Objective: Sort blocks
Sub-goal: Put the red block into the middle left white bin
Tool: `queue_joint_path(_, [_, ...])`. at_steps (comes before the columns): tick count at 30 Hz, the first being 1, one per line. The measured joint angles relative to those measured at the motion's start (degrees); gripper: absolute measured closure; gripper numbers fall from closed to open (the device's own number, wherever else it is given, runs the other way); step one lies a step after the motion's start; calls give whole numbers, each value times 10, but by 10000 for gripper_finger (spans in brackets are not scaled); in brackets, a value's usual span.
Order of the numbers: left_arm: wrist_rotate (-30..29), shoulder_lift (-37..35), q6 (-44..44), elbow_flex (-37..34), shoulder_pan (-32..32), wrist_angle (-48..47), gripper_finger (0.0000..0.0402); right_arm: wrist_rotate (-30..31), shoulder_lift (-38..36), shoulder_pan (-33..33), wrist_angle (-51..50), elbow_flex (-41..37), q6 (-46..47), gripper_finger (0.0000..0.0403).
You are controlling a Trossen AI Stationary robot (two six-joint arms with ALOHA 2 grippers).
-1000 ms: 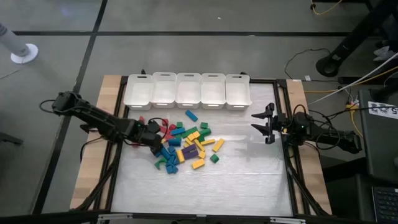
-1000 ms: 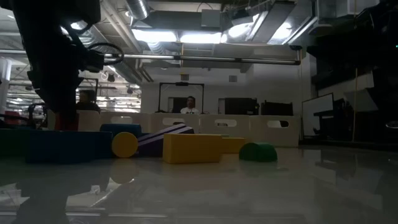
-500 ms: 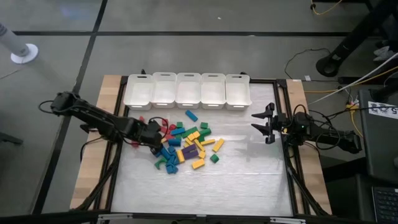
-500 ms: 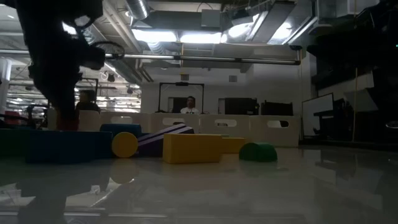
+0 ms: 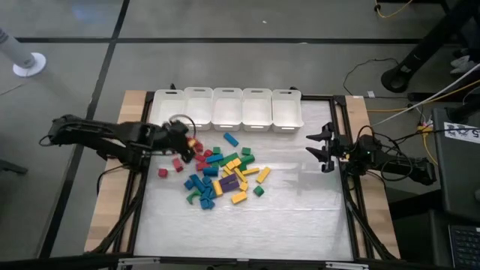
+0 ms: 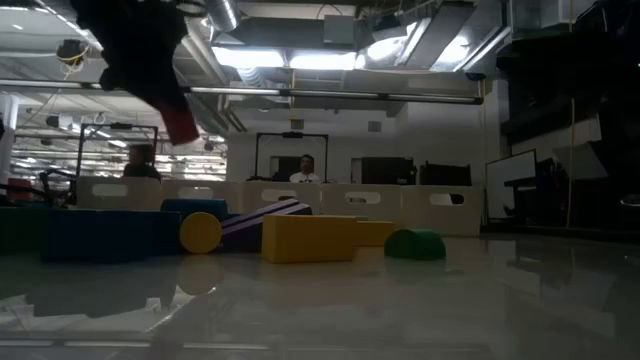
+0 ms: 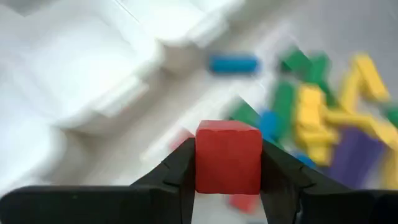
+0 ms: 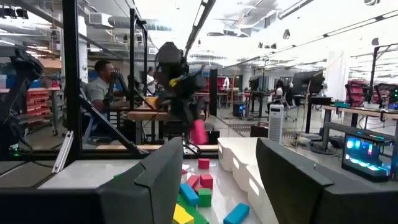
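Left end effector (image 7: 227,163): fingers clamped on red cube (image 7: 227,157), now lifted off the surface (image 5: 285,217) from the blocks (image 5: 222,178) pile, left of centre, toward the bins (image 5: 226,109). Pick done; drop pending. Right end effector (image 5: 319,147): open, empty, right edge.

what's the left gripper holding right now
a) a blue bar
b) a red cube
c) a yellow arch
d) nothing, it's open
b) The left wrist view shows the left gripper with its two fingers clamped on either side of a red cube, lifted above the table; the low view also shows the red cube hanging in the air.
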Motion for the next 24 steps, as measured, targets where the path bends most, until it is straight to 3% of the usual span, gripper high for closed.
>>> queue_joint_path(4, [-66,-45,26,1,61,2,284,-6,0,0,10,0,0,198])
queue_joint_path(10, [-76,-59,38,-4,148,9,284,-11,0,0,11,10,-1,198])
queue_joint_path(19, [-71,16,137,-43,233,194,284,-28,76,0,70,14,-4,198])
queue_joint_path(24, [-71,72,177,-43,268,220,284,-46,138,0,120,15,-4,198])
